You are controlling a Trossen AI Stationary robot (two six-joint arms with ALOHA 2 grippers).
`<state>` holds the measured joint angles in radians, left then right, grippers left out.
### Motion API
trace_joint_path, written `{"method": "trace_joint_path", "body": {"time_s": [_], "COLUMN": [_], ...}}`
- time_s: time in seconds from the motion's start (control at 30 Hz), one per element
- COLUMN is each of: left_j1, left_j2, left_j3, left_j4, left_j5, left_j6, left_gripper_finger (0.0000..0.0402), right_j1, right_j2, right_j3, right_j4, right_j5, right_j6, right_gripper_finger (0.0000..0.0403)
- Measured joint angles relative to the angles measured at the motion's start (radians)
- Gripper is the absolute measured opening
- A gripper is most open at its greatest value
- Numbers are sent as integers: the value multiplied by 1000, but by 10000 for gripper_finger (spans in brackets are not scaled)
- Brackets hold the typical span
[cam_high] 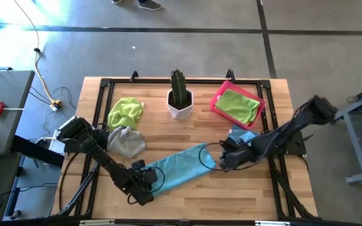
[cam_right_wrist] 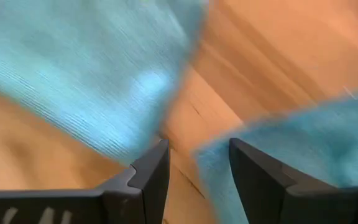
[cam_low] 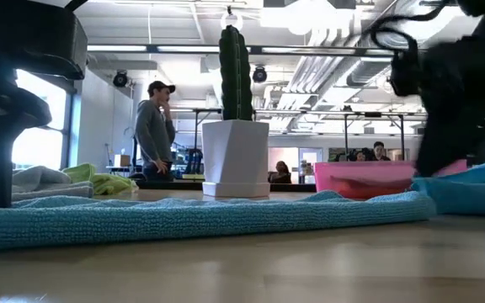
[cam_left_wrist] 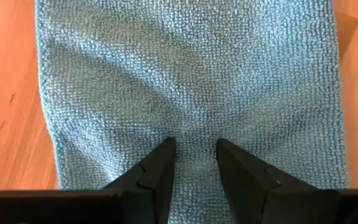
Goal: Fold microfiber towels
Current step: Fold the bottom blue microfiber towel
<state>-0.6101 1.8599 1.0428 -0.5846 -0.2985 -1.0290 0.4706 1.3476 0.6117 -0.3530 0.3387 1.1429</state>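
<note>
A light blue microfiber towel (cam_high: 181,166), folded into a long strip, lies flat and slantwise on the wooden table (cam_high: 244,194). My left gripper (cam_left_wrist: 194,146) stands at the strip's near-left end, pointing steeply down, its fingers part open just over the cloth. My right gripper (cam_right_wrist: 197,146) hangs open at the strip's far-right end (cam_high: 209,154), over blue cloth and bare wood, touching nothing. A second light blue towel (cam_high: 241,135) lies crumpled beside it. A lime green towel (cam_high: 126,112) and a grey one (cam_high: 127,141) lie crumpled at the left. My left gripper has its two parted fingertips over the strip's near-left end (cam_left_wrist: 194,134), coming from above and tilted along the strip. Creases in the cloth run toward the tips. The towel lies flat on the table.
A white pot with a cactus (cam_high: 180,100) stands at the far middle. A pink tray (cam_high: 217,107) at the far right holds a folded lime green towel (cam_high: 237,105). A person (cam_low: 154,126) stands in the room beyond the table. Bare wood lies along the near edge.
</note>
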Motion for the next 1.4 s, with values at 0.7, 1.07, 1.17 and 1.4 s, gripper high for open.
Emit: {"method": "trace_joint_path", "body": {"time_s": [0.7, 1.07, 1.17, 1.4], "left_j1": [46, 53, 63, 91], "left_j2": [1, 2, 2, 2], "left_j3": [0, 0, 0, -1], "left_j4": [44, 63, 68, 75], "left_j5": [-19, -38, -42, -43], "left_j6": [41, 64, 64, 64], "left_gripper_finger": [114, 114, 114, 114], "right_j1": [-177, -178, -166, -149], "right_j2": [119, 209, 216, 218], "right_j3": [-106, -102, -101, -100], "right_j4": [361, 508, 517, 513], "right_j5": [-124, -167, -164, -146], "right_j6": [4, 5, 4, 0], "right_gripper_finger": [217, 217, 217, 194]}}
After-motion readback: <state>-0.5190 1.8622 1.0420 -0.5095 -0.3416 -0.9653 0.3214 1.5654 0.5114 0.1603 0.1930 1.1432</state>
